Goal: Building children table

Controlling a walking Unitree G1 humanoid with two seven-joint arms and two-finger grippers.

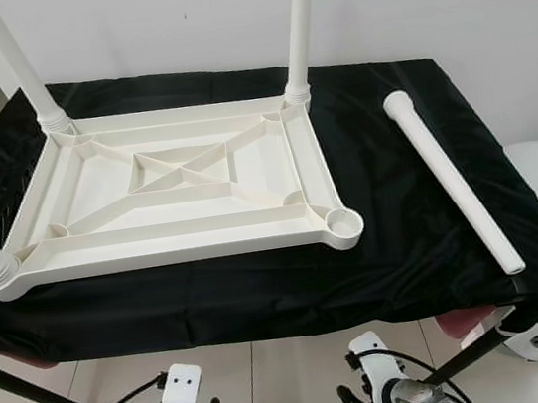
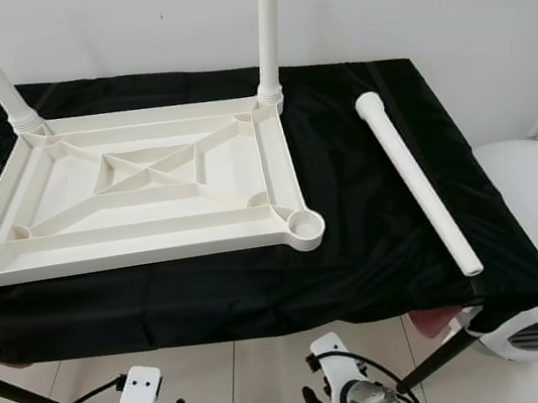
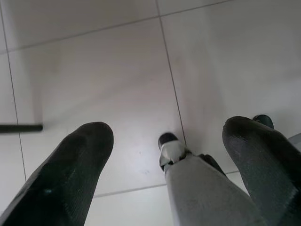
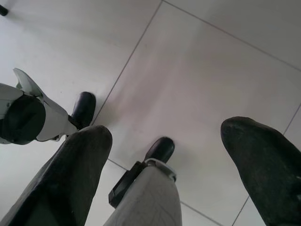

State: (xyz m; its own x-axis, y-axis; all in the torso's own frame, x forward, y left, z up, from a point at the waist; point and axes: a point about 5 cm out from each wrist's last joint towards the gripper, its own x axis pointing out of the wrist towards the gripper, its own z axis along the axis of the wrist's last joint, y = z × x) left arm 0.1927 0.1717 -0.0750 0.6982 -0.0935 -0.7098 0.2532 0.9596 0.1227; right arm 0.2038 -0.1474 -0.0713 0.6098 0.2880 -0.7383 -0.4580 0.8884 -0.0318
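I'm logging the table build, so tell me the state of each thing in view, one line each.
Tabletop: upside down on the black cloth.
Fitted legs: three standing up in corner sockets.
Empty socket: near right corner, no leg in it.
Loose leg: lying flat on the cloth, right of the tabletop.
Left hand: open, hanging over the floor.
Right hand: open, hanging over the floor.

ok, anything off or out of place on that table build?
One leg lies loose on the black cloth, right of the upturned tabletop. The near-right socket is empty; the other three corners have legs. No visible damage. Both grippers hang open over the floor.
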